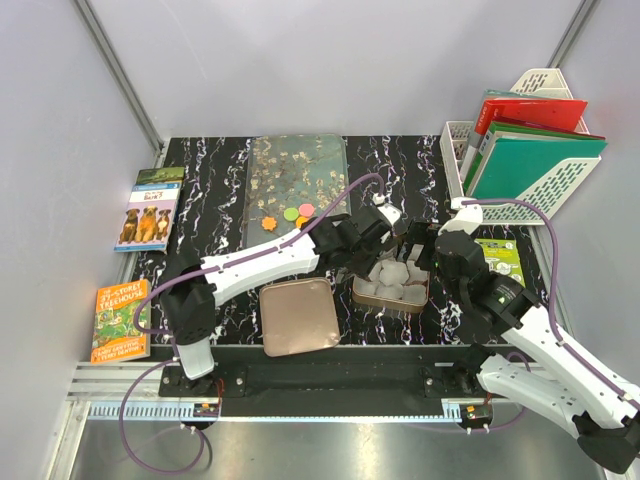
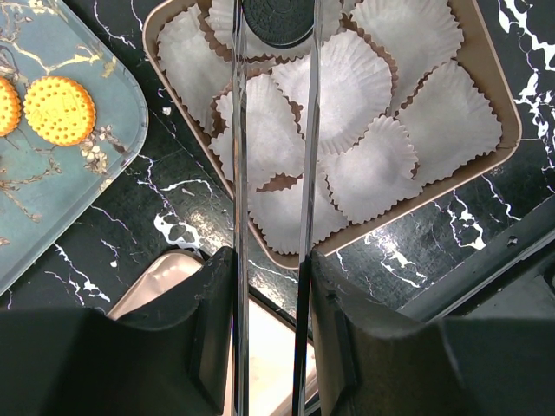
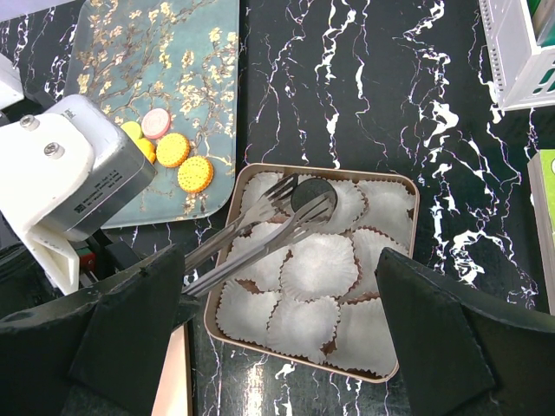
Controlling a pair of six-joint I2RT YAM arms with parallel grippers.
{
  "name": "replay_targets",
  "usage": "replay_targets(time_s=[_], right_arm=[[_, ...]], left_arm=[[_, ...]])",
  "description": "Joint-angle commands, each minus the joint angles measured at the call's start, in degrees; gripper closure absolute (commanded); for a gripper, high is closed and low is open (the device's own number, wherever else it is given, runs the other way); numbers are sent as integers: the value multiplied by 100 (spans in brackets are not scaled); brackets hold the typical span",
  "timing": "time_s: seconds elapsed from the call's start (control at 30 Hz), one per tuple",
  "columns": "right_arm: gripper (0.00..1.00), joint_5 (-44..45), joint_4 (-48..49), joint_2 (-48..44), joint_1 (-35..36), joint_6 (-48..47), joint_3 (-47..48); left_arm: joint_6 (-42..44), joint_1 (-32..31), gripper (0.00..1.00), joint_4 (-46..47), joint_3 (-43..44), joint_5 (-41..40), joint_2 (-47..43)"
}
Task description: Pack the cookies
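Observation:
A dark brown cookie is pinched at the tips of metal tongs, over a white paper wrapper at the far side of the rose-gold tin. My left gripper is shut on the tongs' two arms. The right wrist view shows the same cookie in the tongs above the tin. My right gripper hangs open over the tin with nothing between its fingers. Orange cookies and a pink one lie on the floral tray.
The tin's lid lies on the table left of the tin. A white rack of books stands at the back right. Three books lie at the left edge, and a green booklet lies at the right.

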Motion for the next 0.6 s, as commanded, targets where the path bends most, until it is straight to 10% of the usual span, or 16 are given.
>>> replay_targets(time_s=[0.0,0.57], right_arm=[[0,147,127,-46,-5,8,-11],[0,121,127,-55,-5,69,-37]], left_arm=[[-30,-35,62,241,66,-160,-401],[-74,-44,48,302,4,-353,-551]])
